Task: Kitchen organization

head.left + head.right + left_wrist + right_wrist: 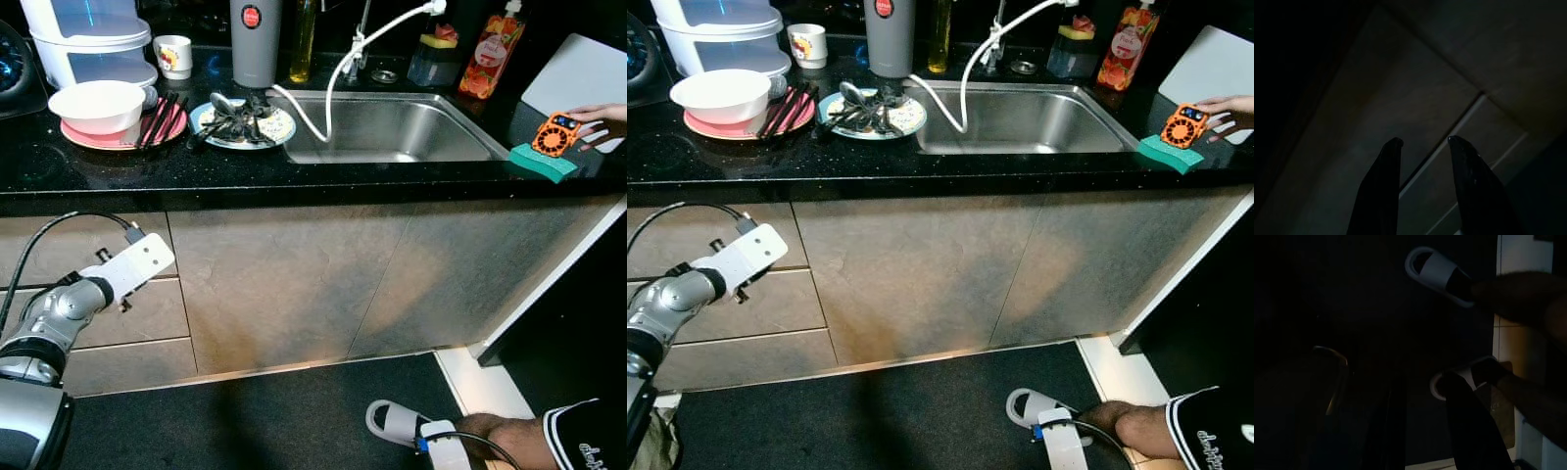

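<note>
On black counter (pixel 118 171) at 12 o'clock: dishes left of sink (pixel 392 127), one sponge (pixel 542 163) right of it.
At 10 o'clock, one white bowl (pixel 96 104) on pink plate (pixel 83 139), chopsticks (pixel 157 119) across its rim, long axis toward 1 o'clock. Beside it, one patterned plate (pixel 276 125) piled with dark cutlery, count unclear. One mug (pixel 173 56), one grey cylinder (pixel 256 44), two bottles behind. At 2 o'clock, a person's hand (pixel 596 119) on an orange gadget (pixel 557 135) atop the sponge. Left gripper (pixel 1422 147) low before cabinet doors, fingers parted, holding nothing. Right gripper (pixel 1422 396) dim above floor and two slippers (pixel 1442 271); fingers apart, one barely visible.
</note>
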